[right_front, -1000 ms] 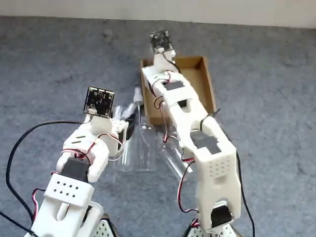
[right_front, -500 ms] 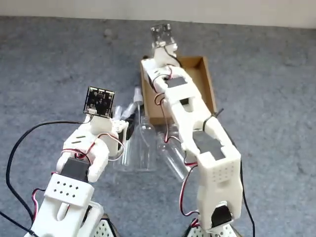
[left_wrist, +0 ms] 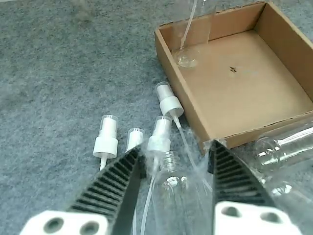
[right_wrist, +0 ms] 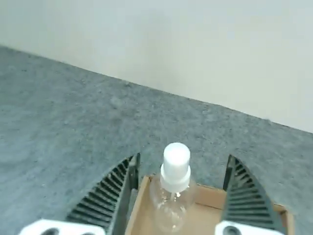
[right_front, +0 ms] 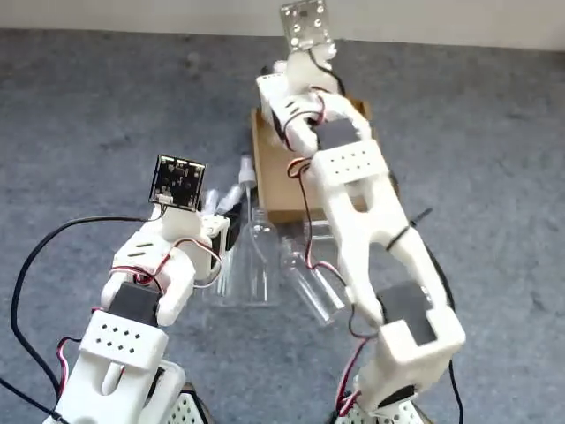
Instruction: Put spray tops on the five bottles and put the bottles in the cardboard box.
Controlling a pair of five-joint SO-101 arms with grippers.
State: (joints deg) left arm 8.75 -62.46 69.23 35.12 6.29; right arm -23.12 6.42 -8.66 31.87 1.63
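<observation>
Right wrist view — bottle (right_wrist: 173, 196) upright in cardboard box (right_wrist: 210, 211), right claw (right_wrist: 182, 157) spread.

The grey counter (right_front: 494, 177) looked like rough, matt felt. The brown cardboard box (left_wrist: 244, 83) was dull paperboard. The clear bottles (right_front: 261, 256) were glossy plastic, the white spray tops (left_wrist: 106, 137) smooth plastic.

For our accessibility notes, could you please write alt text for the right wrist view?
A clear plastic bottle with a white spray top stands upright in a corner of the brown cardboard box, between the open black ridged fingers of the right gripper, which do not touch it. Grey carpet and a pale wall lie behind.
</observation>
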